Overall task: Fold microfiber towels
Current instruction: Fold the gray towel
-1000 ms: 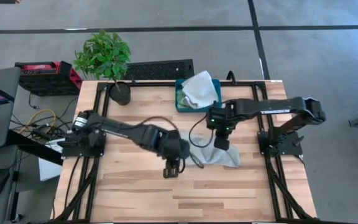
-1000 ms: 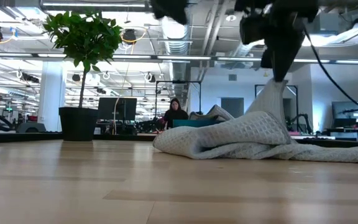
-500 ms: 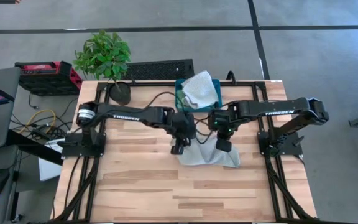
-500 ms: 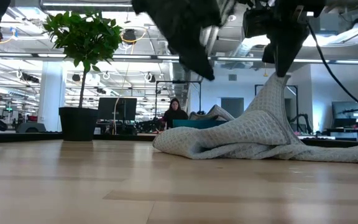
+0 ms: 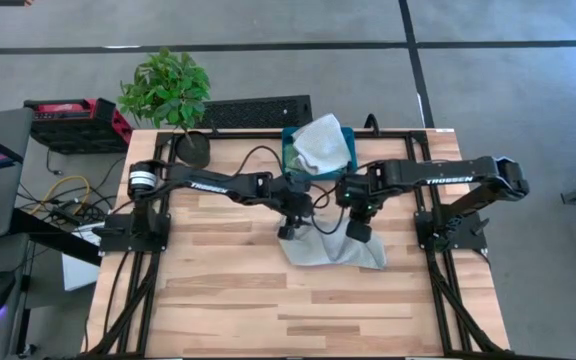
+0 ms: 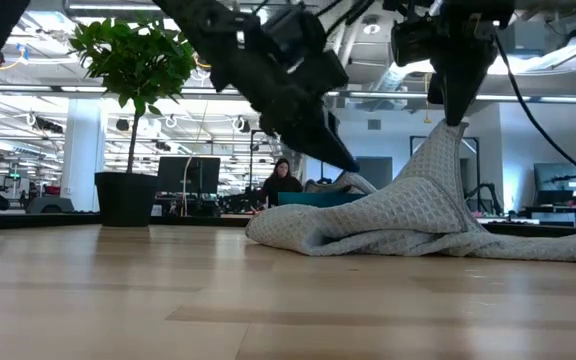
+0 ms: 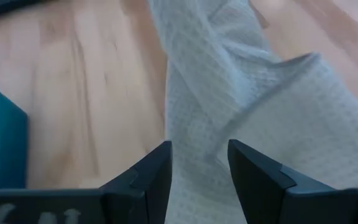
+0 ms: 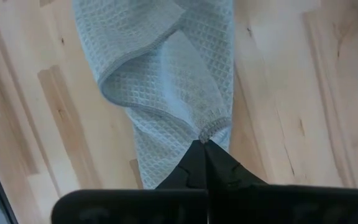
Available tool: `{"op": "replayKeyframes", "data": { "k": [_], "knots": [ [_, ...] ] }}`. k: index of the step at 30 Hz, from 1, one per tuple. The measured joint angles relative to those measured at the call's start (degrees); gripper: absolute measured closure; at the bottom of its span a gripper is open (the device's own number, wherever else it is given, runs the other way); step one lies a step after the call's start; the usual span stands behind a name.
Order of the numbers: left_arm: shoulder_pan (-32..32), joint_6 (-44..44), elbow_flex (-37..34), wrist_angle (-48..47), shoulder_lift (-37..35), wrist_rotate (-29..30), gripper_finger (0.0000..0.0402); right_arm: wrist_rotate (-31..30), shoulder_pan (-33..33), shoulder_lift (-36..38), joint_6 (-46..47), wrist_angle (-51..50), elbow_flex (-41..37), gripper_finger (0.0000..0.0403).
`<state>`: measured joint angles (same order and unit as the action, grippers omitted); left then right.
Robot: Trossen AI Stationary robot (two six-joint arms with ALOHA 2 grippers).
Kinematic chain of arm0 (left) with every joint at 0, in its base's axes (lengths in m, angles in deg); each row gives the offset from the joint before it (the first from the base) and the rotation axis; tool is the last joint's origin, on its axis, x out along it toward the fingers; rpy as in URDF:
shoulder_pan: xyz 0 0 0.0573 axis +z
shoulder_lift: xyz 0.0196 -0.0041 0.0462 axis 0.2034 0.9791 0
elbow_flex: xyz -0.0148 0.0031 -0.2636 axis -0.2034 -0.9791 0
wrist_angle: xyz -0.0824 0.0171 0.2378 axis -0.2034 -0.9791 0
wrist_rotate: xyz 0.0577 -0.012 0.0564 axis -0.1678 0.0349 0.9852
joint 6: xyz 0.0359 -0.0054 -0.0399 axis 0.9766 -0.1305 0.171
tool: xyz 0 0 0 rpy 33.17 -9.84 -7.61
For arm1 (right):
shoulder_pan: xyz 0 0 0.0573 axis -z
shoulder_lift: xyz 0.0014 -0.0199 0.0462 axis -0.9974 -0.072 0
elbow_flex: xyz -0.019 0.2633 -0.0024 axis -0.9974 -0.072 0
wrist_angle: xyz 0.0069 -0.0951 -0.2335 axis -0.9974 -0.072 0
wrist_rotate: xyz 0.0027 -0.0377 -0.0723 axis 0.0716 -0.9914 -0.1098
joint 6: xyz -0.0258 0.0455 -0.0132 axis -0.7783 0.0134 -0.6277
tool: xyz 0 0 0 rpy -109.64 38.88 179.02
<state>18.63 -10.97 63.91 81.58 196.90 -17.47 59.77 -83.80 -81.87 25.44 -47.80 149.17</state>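
A pale grey waffle-weave towel [image 5: 334, 250] lies crumpled on the table right of centre, with one part drawn up into a peak [image 6: 446, 140]. My right gripper [image 5: 358, 232] is shut on that peak. My left gripper [image 5: 288, 228] is open and points down at the towel's left far part [image 7: 197, 112]; its fingers straddle a ridge of cloth. More pale towels [image 5: 320, 143] are heaped in the teal bin [image 5: 290, 160] at the far edge. My right gripper pinches a bunched hem of the towel [image 8: 207, 129] between its two fingertips, from above, pointing down. The cloth hangs from the fingers in a taut cone, and the rest of it [image 6: 388, 235] lies on the table. My left gripper: I cannot tell whether it touches the towel.
A potted plant [image 5: 173, 100] stands at the far left corner. A black keyboard [image 5: 253, 110] lies beyond the far edge. Bare wooden tabletop [image 5: 218, 290] stretches along the near side and the left. A person sits far off in the room [image 6: 282, 185].
My left gripper has gone from the towel's near left corner toward the table's far edge and down, and now points at the towel's left far part. My right gripper has kept its hold on the raised peak.
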Motion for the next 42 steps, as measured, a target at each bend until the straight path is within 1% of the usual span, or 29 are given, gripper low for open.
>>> {"op": "replayKeyframes", "data": {
  "k": [2,4,6,8,12,22,25,30,35,42],
  "knots": [
    [0.4,-1.1,-0.3,1.3,1.0,-1.5,0.0253,0.0,0.4,-0.1,0.0,-0.1,0.0,0.0400],
    [0.3,-2.5,0.9,4.9,3.4,-4.2,0.0253,0.1,0.8,-0.1,-0.1,-0.2,0.0,0.0399],
    [0.3,-3.5,1.8,4.2,5.6,-5.9,0.0253,0.1,1.2,-0.1,-0.2,-0.4,0.0,0.0399],
    [0.1,-4.5,2.6,4.5,7.4,-5.9,0.0253,0.1,1.5,-0.1,-0.2,-0.9,0.0,0.0400],
    [0.1,-4.4,4.0,5.4,8.0,-5.8,0.0253,0.1,1.8,-0.1,-0.2,-1.4,0.0,0.0400],
    [0.2,-2.6,4.3,-2.8,8.2,-5.9,0.0253,0.1,1.8,-0.1,-0.3,-1.8,0.0,0.0399],
    [0.2,-2.6,4.3,-3.6,8.2,-7.1,0.0253,0.1,1.8,-0.1,-0.3,-1.8,0.0,0.0399],
    [0.2,-4.5,4.3,-3.7,8.2,-7.9,0.0253,0.1,1.8,-0.1,-0.3,-1.7,0.0,0.0400],
    [0.0,-7.1,4.3,-1.7,8.2,-7.7,0.0253,0.1,1.8,-0.1,-0.3,-1.7,0.0,0.0397],
    [-0.1,-7.3,4.3,-1.8,8.2,-6.9,0.0253,0.1,1.8,-0.1,-0.3,-1.7,0.0,0.0396]
  ]
}}
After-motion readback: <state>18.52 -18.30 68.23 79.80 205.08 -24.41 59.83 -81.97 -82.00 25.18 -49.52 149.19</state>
